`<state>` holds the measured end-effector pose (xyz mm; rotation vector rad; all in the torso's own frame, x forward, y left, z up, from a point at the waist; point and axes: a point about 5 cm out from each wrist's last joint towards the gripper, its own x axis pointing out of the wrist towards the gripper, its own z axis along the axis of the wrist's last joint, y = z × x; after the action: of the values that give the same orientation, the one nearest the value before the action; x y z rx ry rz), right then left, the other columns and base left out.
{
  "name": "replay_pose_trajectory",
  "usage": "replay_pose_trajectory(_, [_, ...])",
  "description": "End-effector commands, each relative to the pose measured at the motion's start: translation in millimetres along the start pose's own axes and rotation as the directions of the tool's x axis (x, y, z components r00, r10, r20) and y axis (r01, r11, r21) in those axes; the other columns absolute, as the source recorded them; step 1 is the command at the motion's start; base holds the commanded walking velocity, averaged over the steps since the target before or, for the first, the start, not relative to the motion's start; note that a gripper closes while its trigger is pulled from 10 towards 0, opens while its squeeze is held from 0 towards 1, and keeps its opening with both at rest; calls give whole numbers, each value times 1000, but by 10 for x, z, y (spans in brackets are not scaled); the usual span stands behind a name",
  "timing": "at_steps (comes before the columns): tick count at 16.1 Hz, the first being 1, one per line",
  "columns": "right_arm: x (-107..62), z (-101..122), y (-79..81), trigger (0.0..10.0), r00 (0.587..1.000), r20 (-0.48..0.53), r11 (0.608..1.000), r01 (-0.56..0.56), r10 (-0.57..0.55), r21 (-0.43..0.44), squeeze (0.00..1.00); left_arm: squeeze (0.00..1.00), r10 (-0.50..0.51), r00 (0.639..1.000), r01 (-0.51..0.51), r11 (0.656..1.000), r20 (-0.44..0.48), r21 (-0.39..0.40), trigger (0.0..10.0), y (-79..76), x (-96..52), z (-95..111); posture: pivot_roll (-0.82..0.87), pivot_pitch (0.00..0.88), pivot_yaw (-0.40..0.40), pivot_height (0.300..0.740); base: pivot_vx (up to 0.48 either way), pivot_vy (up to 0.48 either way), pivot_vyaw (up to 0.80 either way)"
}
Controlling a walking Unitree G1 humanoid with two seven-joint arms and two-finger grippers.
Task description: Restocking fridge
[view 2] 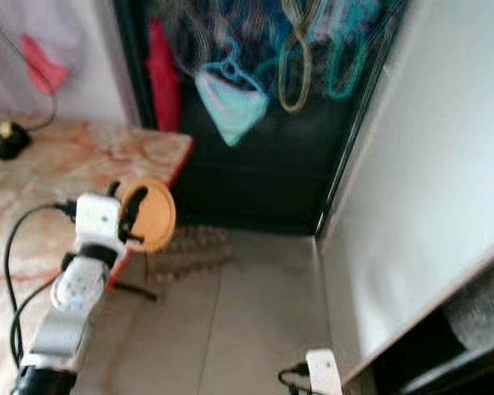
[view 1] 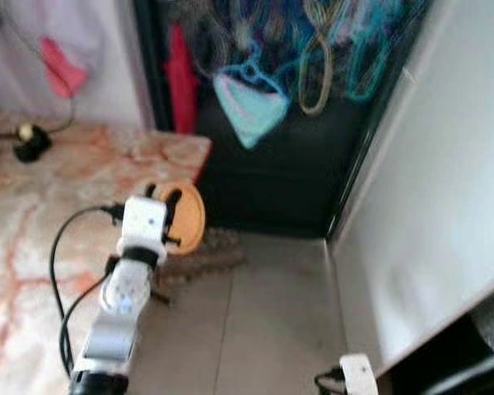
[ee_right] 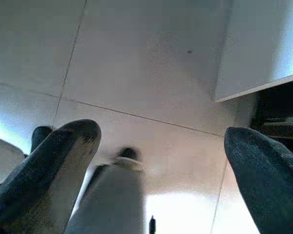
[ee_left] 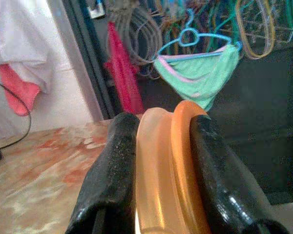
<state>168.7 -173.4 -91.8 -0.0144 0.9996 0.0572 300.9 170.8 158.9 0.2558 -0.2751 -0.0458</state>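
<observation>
My left gripper [ee_left: 162, 123] is shut on a round orange container [ee_left: 168, 165], held on edge between the two black fingers [ee_left: 112, 170]. In the left eye view the orange container [view 1: 188, 217] hangs by the right edge of a marble-patterned table [view 1: 33, 214], at the end of my raised left arm [view 1: 128, 288]. My right gripper [ee_right: 161, 136] is open, low over the pale floor tiles [ee_right: 136, 63], with nothing between its fingers. Its white wrist [view 1: 358, 374] shows at the bottom edge.
A large white panel [view 1: 445, 189] stands along the right, with a dark opening [view 1: 469, 362] below it. Ahead is a dark frame hung with a teal cloth on a hanger [view 1: 251, 103], cables and a red item [view 1: 179, 78]. A brownish mat [view 1: 202, 255] lies on the floor.
</observation>
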Motion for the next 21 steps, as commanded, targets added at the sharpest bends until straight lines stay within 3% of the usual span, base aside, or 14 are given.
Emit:
replay_pose_trajectory(1, [-10,-26,-56,10000,1000,-11,1000,18,-18,-2,0,0,-23,999,22,999,-23,-35,10000,-18,21,-45,72,0,-32,740,0,0,-788])
replay_pose_trajectory(3, [-9,-25,-54,10000,1000,-12,1000,19,-19,-1,0,0,-26,998,23,999,-57,-49,10000,19,15,-121,68,0,-27,740,0,0,-788])
replay_pose_trajectory(6, [-8,-25,-47,10000,1000,-13,1000,21,-21,-1,0,0,-13,984,2,998,-176,-66,10000,131,-59,-407,64,0,-22,740,0,0,-788])
replay_pose_trajectory(8, [-7,-25,-39,10000,1000,-13,1000,21,-21,-2,0,0,-12,953,-18,995,-302,-96,10000,167,-173,-703,62,0,-16,740,0,0,-788])
replay_pose_trajectory(9, [-7,-25,-39,10000,1000,-13,1000,21,-21,-2,0,0,-12,953,-18,995,-302,-96,10000,167,-173,-703,62,0,-16,740,0,0,-788])
replay_pose_trajectory(11, [-5,-22,-30,10000,1000,-13,1000,25,-25,3,0,0,-34,876,-27,992,-481,-120,10000,124,-417,-1127,50,0,-10,740,0,0,-788])
replay_pose_trajectory(12, [-4,-22,-25,10000,1000,-13,1000,28,-28,12,0,0,-64,812,-14,991,-581,-130,10000,59,-620,-1343,45,0,-7,740,0,0,-788])
replay_pose_trajectory(13, [-4,-22,-25,10000,1000,-13,1000,28,-28,12,0,0,-64,812,-14,991,-581,-130,10000,59,-620,-1343,45,0,-7,740,0,0,-788])
replay_pose_trajectory(15, [-2,-16,-22,10000,999,-10,999,35,-35,23,0,0,-74,710,-45,988,-700,-151,10000,7,-931,-1597,41,0,-10,740,0,0,-788])
replay_pose_trajectory(20, [-1,-16,-21,10000,999,-10,999,39,-39,30,0,0,-54,623,-85,987,-781,-135,10000,-6,-1116,-1750,35,0,-7,740,0,-76,-788])
replay_pose_trajectory(21, [-2,-20,-18,10000,999,-8,998,42,-42,40,0,0,-51,578,-76,990,-814,-116,10000,-31,-1217,-1808,23,0,-2,740,0,-480,-788])
